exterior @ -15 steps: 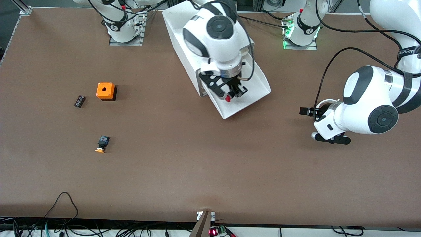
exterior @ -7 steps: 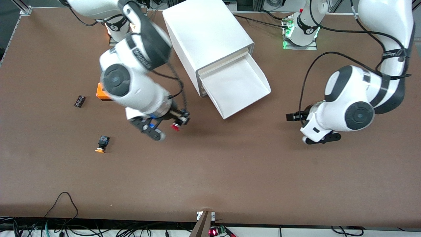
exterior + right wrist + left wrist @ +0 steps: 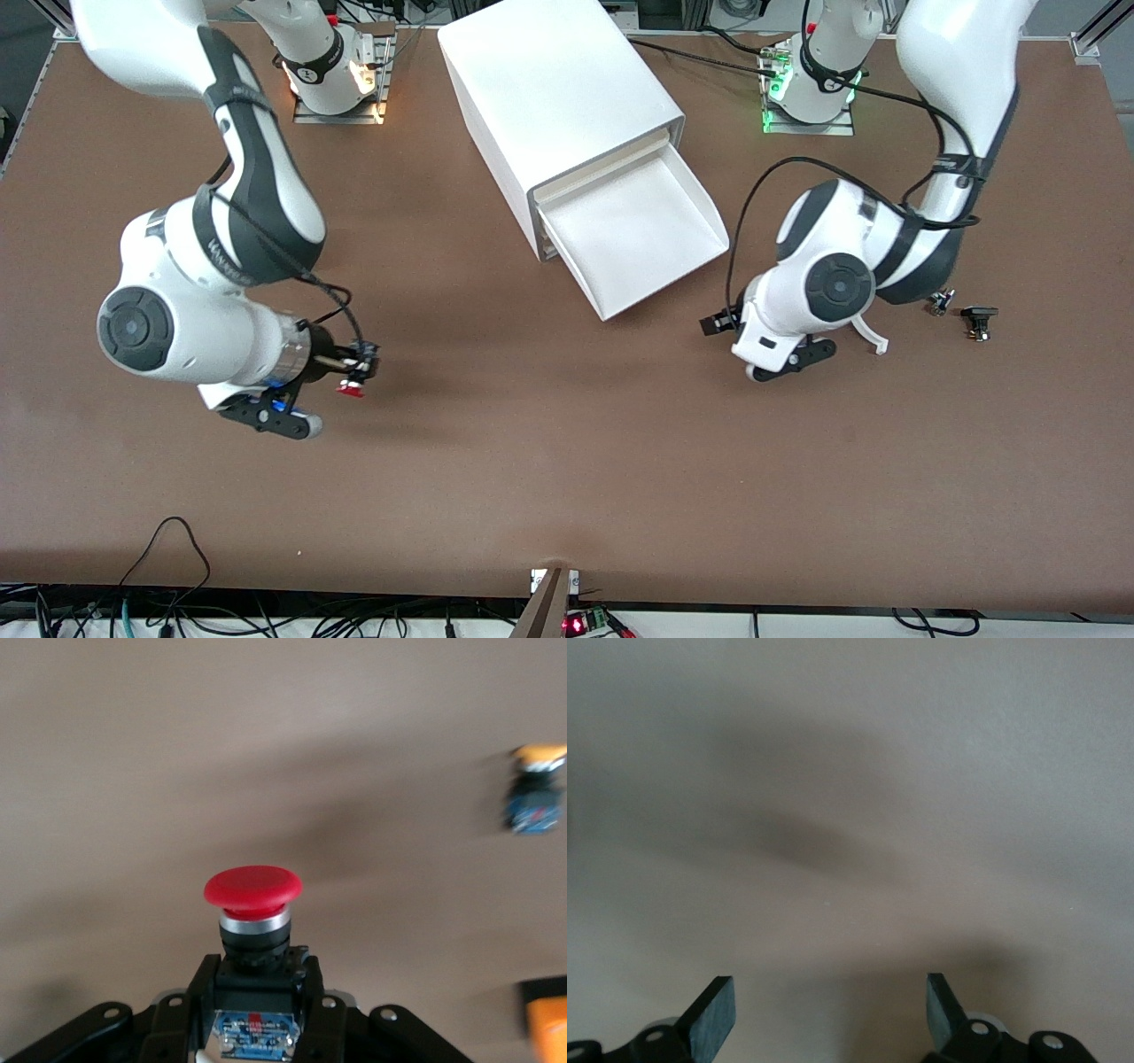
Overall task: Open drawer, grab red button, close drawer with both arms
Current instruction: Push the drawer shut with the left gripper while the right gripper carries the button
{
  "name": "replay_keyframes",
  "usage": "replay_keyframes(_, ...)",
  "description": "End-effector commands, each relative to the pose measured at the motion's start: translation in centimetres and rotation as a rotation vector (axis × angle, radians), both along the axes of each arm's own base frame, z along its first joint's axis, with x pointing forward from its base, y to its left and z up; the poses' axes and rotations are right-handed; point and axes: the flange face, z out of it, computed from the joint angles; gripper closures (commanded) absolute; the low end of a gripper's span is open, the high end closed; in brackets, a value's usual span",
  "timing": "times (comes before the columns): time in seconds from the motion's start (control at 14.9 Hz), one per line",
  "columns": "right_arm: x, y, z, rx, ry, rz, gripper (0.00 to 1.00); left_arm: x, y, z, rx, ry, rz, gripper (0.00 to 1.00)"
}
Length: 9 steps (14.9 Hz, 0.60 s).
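Observation:
My right gripper (image 3: 360,363) is shut on the red-capped button (image 3: 352,387) and holds it over bare table toward the right arm's end. In the right wrist view the button (image 3: 253,890) stands up between the black fingers (image 3: 199,992). The drawer (image 3: 700,208) is pulled out of the white cabinet (image 3: 558,89) and looks empty. My left gripper (image 3: 714,324) is well above the table beside the drawer's front corner, open and empty. The left wrist view shows its fingertips (image 3: 713,1010) wide apart over plain surface.
The right wrist view shows the orange-capped button (image 3: 536,788) and an edge of the orange cube (image 3: 547,1019); my right arm hides both in the front view. Small black parts (image 3: 979,321) and a white curved piece (image 3: 873,337) lie toward the left arm's end.
My right gripper carried the red-capped button out of the drawer and across to the right arm's end. My left arm moved in closer to the drawer's front corner.

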Motion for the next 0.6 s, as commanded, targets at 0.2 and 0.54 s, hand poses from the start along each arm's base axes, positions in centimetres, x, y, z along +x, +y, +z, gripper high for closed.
replay_keyframes(0.2, 0.4, -6.0, -8.4, 0.017, -0.004, 0.131, 1.00, -2.6, -2.8, -2.2, 0.036, -0.043, 0.077, 0.06)
replay_keyframes(0.54, -0.4, -9.6, -14.6, 0.025, -0.053, 0.190, 1.00, -6.3, -8.0, -3.3, 0.060, -0.020, 0.054, 0.08)
